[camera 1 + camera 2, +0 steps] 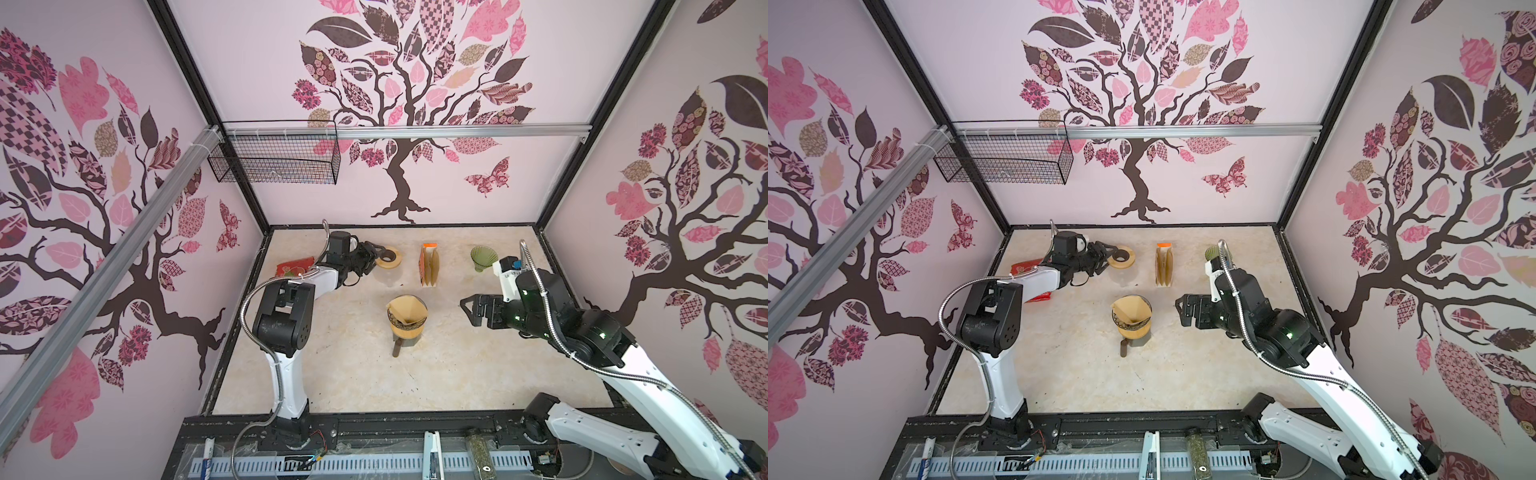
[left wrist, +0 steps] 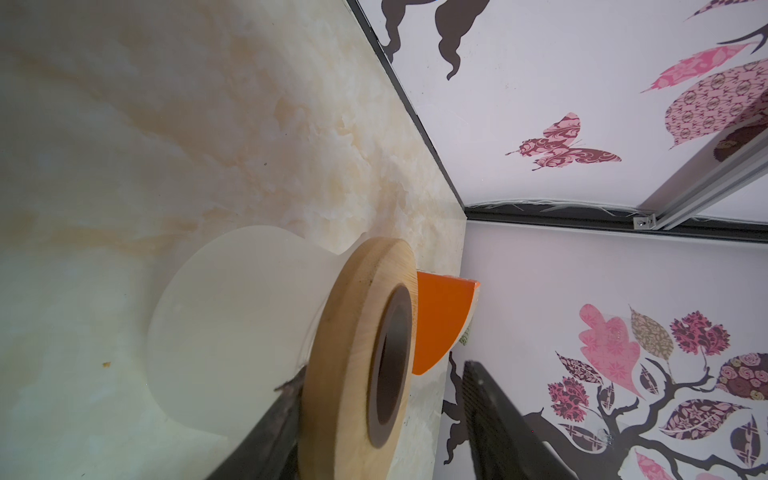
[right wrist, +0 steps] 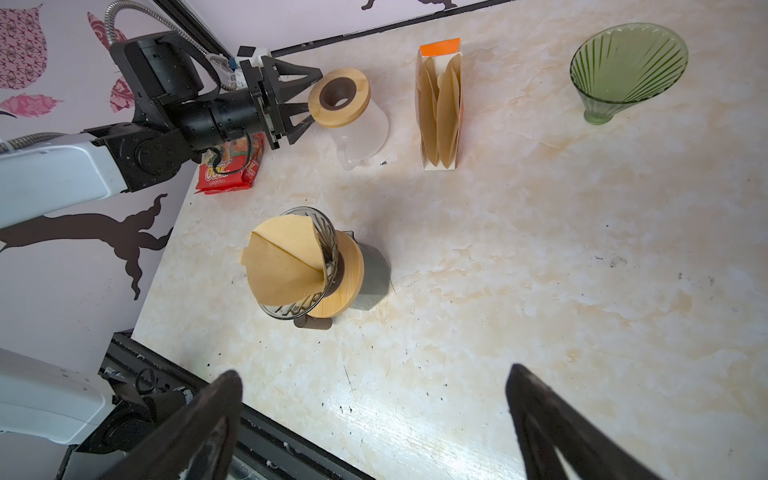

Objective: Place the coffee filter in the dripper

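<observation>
- Coffee filter (image 3: 282,259): one, sitting in the dark glass dripper (image 3: 326,235) in the middle of the counter (image 3: 540,257), its paper edge rising above the rim.
- Drippers: two, the dark one on a wooden collar (image 3: 345,282), and a green dripper (image 1: 482,257) toward the counter's far right, well apart.
- Spare filters (image 3: 446,112): several in one orange-topped holder (image 1: 429,249); I cannot count them.
- Two carafes (image 3: 365,129), one red packet (image 3: 230,170).
- Tools: two. My left tool (image 1: 376,258) is released, jaws straddling the back-left carafe's wooden ring (image 2: 353,361). My right tool (image 3: 374,371) is spread wide and empty, near the dark dripper.
- Left wrist view alone shows a gap between one finger (image 2: 498,424) and the ring; right wrist view alone shows the filter's fold.
</observation>
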You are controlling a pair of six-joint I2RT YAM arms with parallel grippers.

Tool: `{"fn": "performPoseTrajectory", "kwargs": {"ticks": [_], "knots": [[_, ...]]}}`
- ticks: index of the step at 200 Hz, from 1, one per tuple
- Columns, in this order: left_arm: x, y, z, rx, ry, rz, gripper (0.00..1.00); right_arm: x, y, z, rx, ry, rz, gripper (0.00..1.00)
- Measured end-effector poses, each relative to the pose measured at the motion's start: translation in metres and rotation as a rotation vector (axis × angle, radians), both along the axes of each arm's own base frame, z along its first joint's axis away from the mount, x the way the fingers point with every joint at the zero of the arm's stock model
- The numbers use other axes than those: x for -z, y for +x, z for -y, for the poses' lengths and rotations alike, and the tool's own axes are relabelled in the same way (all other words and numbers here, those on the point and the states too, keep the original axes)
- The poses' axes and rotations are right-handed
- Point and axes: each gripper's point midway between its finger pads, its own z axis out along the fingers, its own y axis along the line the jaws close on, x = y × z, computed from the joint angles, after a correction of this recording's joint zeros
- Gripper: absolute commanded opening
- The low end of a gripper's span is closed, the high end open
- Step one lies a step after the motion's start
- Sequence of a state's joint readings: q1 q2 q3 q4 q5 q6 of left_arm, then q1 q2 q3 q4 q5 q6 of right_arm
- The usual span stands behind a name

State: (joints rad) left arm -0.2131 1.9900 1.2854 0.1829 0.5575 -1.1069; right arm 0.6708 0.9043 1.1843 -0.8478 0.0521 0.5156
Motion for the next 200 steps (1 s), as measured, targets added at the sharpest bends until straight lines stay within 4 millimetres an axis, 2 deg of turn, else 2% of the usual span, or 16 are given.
{"fn": "performPoseTrajectory", "kwargs": {"ticks": [200], "knots": [[-0.003, 0.001, -0.024, -0.017, 0.068, -0.018, 0.60, 0.003, 0.001, -0.002, -0.006, -0.008, -0.008, 1.00]]}}
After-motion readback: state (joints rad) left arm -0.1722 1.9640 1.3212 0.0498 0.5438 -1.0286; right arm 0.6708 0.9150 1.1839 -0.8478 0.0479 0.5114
